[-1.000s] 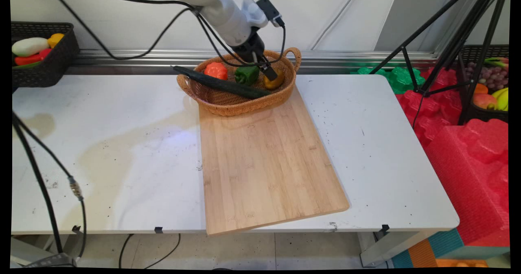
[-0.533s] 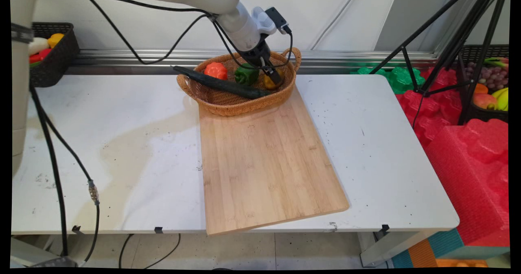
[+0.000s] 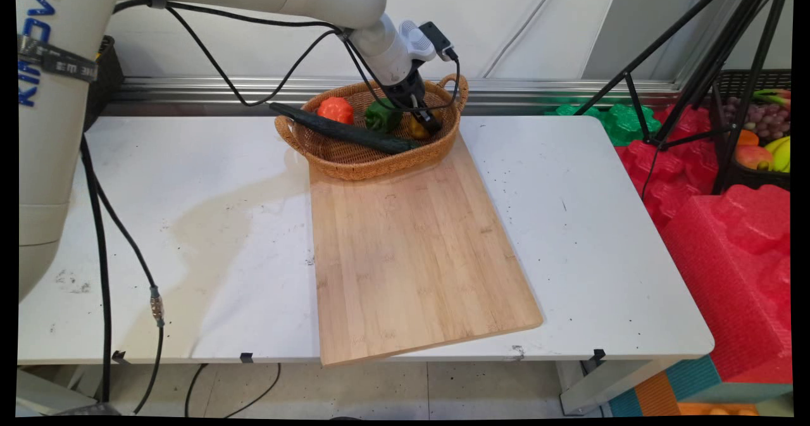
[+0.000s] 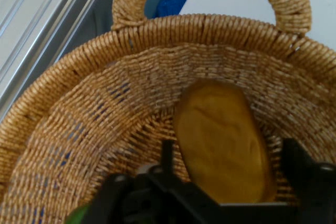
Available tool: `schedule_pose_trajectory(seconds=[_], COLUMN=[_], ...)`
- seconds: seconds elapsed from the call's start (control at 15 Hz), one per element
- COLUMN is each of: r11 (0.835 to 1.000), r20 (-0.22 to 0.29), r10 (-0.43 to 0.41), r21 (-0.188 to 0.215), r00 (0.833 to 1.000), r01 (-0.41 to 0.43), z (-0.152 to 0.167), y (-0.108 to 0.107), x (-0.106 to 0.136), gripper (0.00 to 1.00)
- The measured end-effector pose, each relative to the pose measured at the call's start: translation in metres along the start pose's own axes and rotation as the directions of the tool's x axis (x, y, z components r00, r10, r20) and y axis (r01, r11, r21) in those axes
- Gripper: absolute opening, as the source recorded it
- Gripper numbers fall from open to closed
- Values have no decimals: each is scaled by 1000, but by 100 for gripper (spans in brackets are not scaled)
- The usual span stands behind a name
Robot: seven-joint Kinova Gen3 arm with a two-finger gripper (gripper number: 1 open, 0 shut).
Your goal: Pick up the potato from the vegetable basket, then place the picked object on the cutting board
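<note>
While KINOVA-lettered, pincer (image 4: 228, 163) straddles potato (image 4: 223, 142), basket (image 4: 79, 129)

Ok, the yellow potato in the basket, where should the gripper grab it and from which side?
Probably across its narrow middle, from above. The potato lies lengthwise against the basket wall, and the open gripper has one finger on each long side, so closing there spans its short width.
</note>
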Motion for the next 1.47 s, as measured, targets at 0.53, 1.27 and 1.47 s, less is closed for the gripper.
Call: schedule_pose_trajectory(seconds=[0.53, 1.27, 1.47], r11=[1000, 999, 1000], r20=[-4, -108, -110], r10=[-12, -20, 12], r21=[9, 48, 27], r00=[1000, 994, 994], r01=[12, 25, -9], z=[0, -110, -146], y=[3, 56, 86], x=[0, -14, -33], gripper=[0, 0, 0])
